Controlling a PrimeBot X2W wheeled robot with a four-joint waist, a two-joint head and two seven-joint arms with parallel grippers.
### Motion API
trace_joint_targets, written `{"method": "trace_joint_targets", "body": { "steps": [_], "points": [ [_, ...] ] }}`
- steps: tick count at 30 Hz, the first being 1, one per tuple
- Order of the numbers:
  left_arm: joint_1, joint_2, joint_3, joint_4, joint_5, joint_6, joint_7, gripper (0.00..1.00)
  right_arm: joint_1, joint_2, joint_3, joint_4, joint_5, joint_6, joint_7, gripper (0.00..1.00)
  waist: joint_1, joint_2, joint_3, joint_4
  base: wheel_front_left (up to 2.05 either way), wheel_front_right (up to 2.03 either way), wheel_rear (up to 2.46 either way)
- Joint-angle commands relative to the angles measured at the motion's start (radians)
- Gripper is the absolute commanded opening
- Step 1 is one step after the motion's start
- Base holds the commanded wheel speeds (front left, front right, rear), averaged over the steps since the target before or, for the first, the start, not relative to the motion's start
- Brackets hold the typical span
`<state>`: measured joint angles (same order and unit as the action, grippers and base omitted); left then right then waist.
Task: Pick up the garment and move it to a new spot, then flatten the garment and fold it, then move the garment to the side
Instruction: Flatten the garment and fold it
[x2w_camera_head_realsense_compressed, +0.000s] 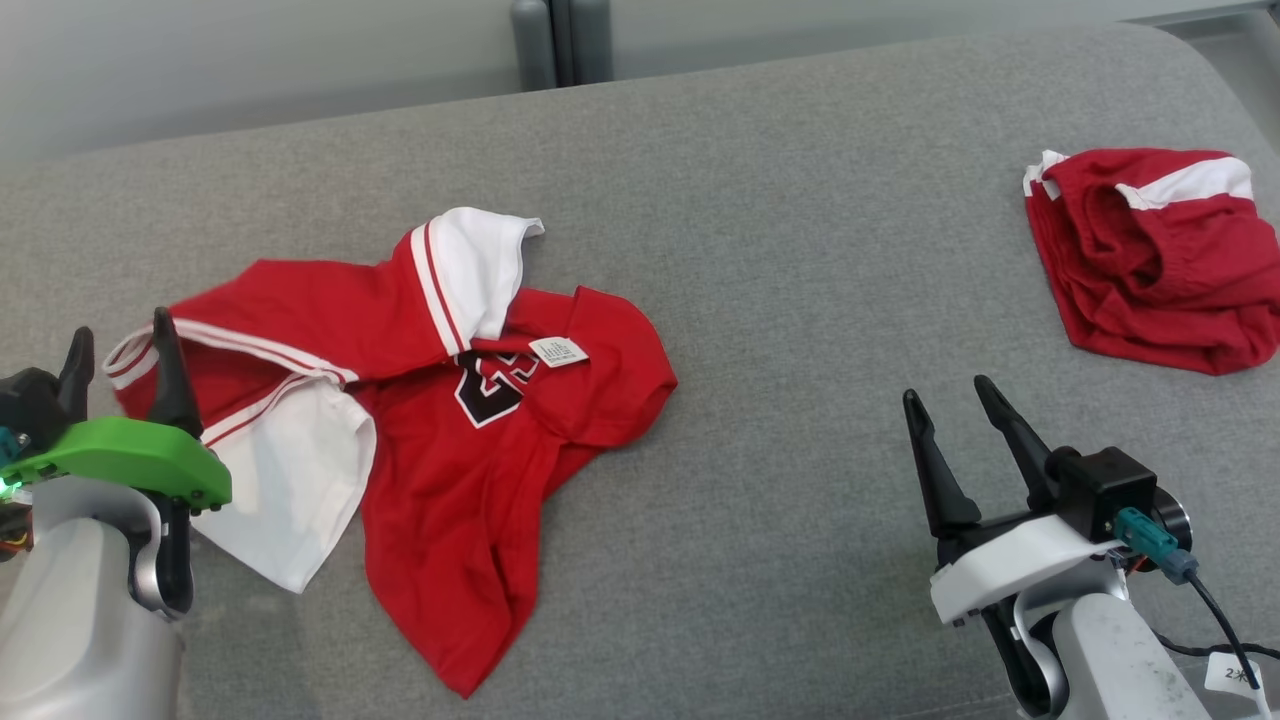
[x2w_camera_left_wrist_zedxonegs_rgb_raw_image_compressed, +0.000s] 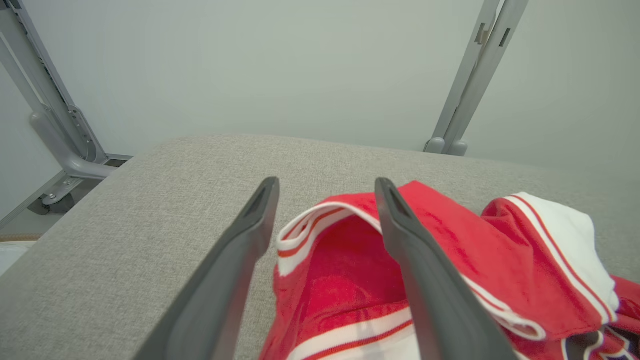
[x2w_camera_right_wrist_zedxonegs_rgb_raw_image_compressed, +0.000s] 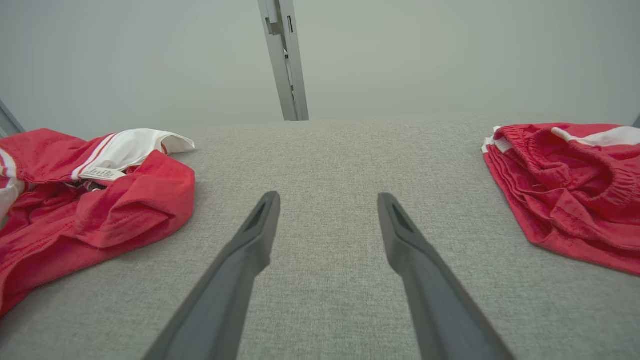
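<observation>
Head view, with both wrist views. A grey woven upholstered surface (x2w_camera_head_realsense_compressed: 760, 180) carries everything shown.

The red jersey (x2w_camera_head_realsense_compressed: 470, 480), with white sleeves and red-striped white trim, lies crumpled and partly folded over itself on the left half of the surface.

A pair of folded red shorts (x2w_camera_head_realsense_compressed: 1150, 270) with a white band lies well apart from it, at the far right.

The left gripper (x2w_camera_head_realsense_compressed: 120, 335), on a green mount, has its fingers spread wide and grasps nothing. It sits at the jersey's left edge. In the left wrist view (x2w_camera_left_wrist_zedxonegs_rgb_raw_image_compressed: 326, 184) the striped opening of the jersey (x2w_camera_left_wrist_zedxonegs_rgb_raw_image_compressed: 350, 270) lies below and between the parted fingers.

The right gripper (x2w_camera_head_realsense_compressed: 948, 395) is likewise spread and empty, over bare upholstery. In the right wrist view (x2w_camera_right_wrist_zedxonegs_rgb_raw_image_compressed: 328, 197) it sits between the jersey (x2w_camera_right_wrist_zedxonegs_rgb_raw_image_compressed: 100, 210) and the shorts (x2w_camera_right_wrist_zedxonegs_rgb_raw_image_compressed: 565, 200), touching neither.

A black, white-edged number (x2w_camera_head_realsense_compressed: 490, 395) on the jersey's front is half hidden by a fold and cannot be read with certainty.

A white sewn-in label (x2w_camera_head_realsense_compressed: 558, 351) lies just beside the number; its print is too small to read.

A cable tag (x2w_camera_head_realsense_compressed: 1238, 675) on the right arm begins with "2".
</observation>
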<state>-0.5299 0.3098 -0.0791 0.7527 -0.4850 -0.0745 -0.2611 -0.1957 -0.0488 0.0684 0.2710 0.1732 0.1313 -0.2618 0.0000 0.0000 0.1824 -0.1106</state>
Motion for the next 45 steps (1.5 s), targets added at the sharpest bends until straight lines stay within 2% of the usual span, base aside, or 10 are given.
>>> {"method": "trace_joint_targets", "body": {
  "steps": [1,10,19,31,40,41,42,43,44,45],
  "points": [
    [0.028,0.000,0.003,-0.037,0.012,-0.007,-0.004,1.00,0.002,-0.004,-0.005,0.003,-0.007,-0.001,-0.005,1.00,0.0000,0.0000,-0.012,0.011,0.00,0.00,0.00],
    [0.218,-0.093,-0.002,-0.260,0.067,-0.007,-0.004,1.00,-0.012,-0.003,0.012,0.025,-0.039,-0.001,-0.005,1.00,0.0000,0.0000,-0.044,0.064,0.00,0.00,0.00],
    [0.366,-0.223,-0.029,-0.392,0.086,-0.013,-0.004,1.00,-0.157,-0.003,0.191,0.182,-0.075,-0.001,0.024,1.00,0.0000,0.0000,-0.026,0.151,0.00,0.00,0.00],
    [0.384,-0.255,-0.078,-0.451,0.107,-0.006,-0.004,1.00,-0.382,-0.004,0.365,0.423,-0.045,-0.001,0.029,1.00,0.0000,0.0000,0.016,0.277,0.00,0.00,0.00],
    [0.379,-0.259,-0.102,-0.467,0.095,-0.001,-0.004,1.00,-0.466,-0.005,0.355,0.571,-0.086,-0.001,0.083,1.00,0.0000,0.0000,0.029,0.320,0.00,0.00,0.00],
    [0.379,-0.259,-0.105,-0.468,0.092,0.002,-0.004,1.00,-0.468,-0.005,0.342,0.582,-0.090,-0.001,0.086,0.60,0.0000,0.0000,0.030,0.322,0.00,0.00,0.00],
    [0.380,-0.259,-0.109,-0.470,0.088,0.005,-0.004,1.00,-0.471,-0.004,0.331,0.591,-0.097,-0.001,0.088,0.39,0.0000,0.0000,0.030,0.324,0.00,0.00,0.00],
    [0.380,-0.259,-0.111,-0.471,0.086,0.007,-0.004,1.00,-0.472,-0.004,0.320,0.597,-0.098,-0.001,0.087,0.27,0.0000,0.0000,0.031,0.324,0.00,0.00,0.00],
    [0.382,-0.259,-0.113,-0.473,0.085,0.009,-0.004,1.00,-0.474,-0.004,0.311,0.602,-0.102,-0.001,0.083,0.05,0.0000,0.0000,0.031,0.323,0.00,0.00,0.00],
    [0.384,-0.259,-0.113,-0.474,0.083,0.012,-0.004,1.00,-0.474,-0.004,0.304,0.603,-0.100,-0.001,0.079,0.00,0.0000,0.0000,0.031,0.322,0.00,0.00,0.00]
  ]
}}
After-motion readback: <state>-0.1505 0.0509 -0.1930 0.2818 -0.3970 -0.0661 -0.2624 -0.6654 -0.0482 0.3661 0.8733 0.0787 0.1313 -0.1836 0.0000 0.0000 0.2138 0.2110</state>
